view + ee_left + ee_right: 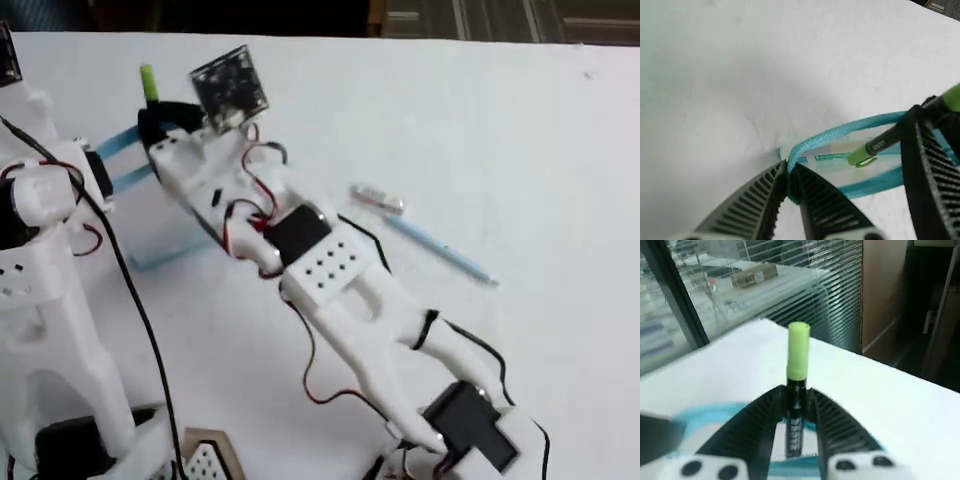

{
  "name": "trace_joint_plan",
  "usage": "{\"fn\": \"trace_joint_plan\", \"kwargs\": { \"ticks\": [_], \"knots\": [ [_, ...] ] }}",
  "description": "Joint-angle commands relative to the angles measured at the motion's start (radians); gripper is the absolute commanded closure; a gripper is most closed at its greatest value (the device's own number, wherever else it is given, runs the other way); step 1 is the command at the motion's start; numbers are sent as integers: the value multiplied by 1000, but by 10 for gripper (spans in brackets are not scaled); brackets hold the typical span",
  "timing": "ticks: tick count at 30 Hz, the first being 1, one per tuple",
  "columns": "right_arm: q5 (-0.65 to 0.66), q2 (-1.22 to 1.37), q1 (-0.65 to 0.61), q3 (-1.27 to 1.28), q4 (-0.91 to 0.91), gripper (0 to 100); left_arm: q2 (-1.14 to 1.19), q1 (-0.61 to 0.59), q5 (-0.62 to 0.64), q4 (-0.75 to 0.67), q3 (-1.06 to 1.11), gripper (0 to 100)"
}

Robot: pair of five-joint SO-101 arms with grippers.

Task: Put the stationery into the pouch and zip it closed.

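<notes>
While the left end effector [788,169] is clamped on the teal zipper edge of the pouch [840,132], the pouch mouth stands open as a loop at the desk's [520,130] far left. Right end effector [796,390] grips a green-capped marker [798,352], its lower end at the pouch mouth. A blue pen [440,248] and a small white item [378,197] lie on the desk, well apart from the pouch.

White table [520,130] under soft daylight; beyond its far edge, from 12 to 2 o'clock in the high view, a dark strip of room [500,18]. Slatted window blinds [805,270], a dark frame post [675,300], a brown wooden panel [882,290] beside them
</notes>
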Motion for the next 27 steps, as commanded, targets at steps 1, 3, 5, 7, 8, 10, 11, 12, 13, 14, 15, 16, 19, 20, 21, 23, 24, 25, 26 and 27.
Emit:
{"fn": "trace_joint_plan", "kwargs": {
  "ticks": [1, 3, 5, 7, 8, 10, 11, 12, 13, 14, 15, 16, 19, 20, 21, 23, 24, 25, 26, 27],
  "knots": [
    [51, -47, -42, 9, 128, 803, 42, 4, -5, 0, 2, 980],
    [63, -81, -67, 9, 176, 749, 42, 4, -5, 0, 2, 980],
    [66, -116, -71, 8, 182, 745, 42, 4, -5, 0, 2, 980],
    [66, -145, -44, 8, 185, 755, 42, 4, -5, 0, 2, 980],
    [66, -160, -28, 8, 186, 762, 42, 4, -5, 0, 2, 980],
    [66, -200, 22, 8, 188, 782, 42, 4, -5, 0, 2, 980],
    [66, -222, 53, 9, 188, 796, 42, 4, -5, 0, 2, 980],
    [66, -243, 94, 9, 188, 814, 42, 4, -5, 0, 2, 980],
    [66, -260, 142, 11, 189, 837, 42, 4, -5, -2, 2, 980],
    [66, -272, 194, 12, 208, 865, 42, 4, -5, -2, 2, 980],
    [66, -278, 248, 12, 249, 897, 42, 4, -5, -2, 2, 980],
    [72, -277, 306, 12, 309, 931, 41, 4, -5, -2, 2, 980],
    [249, -243, 473, 9, 519, 981, 41, 4, -5, -2, 2, 980],
    [330, -228, 527, 9, 588, 970, 41, 4, -5, -2, 2, 980],
    [411, -211, 584, 9, 644, 964, 41, 4, -5, -2, 2, 980],
    [594, -165, 680, 9, 727, 961, 41, 4, -5, -2, 2, 980],
    [692, -136, 722, 9, 753, 961, 41, 4, -5, -2, 2, 980],
    [796, -101, 754, 9, 777, 961, 42, 4, -5, -2, 2, 980],
    [902, -64, 780, 9, 796, 964, 42, 4, -5, -2, 3, 980],
    [984, -25, 797, 12, 814, 964, 42, 4, -5, -2, 3, 980]
  ]
}}
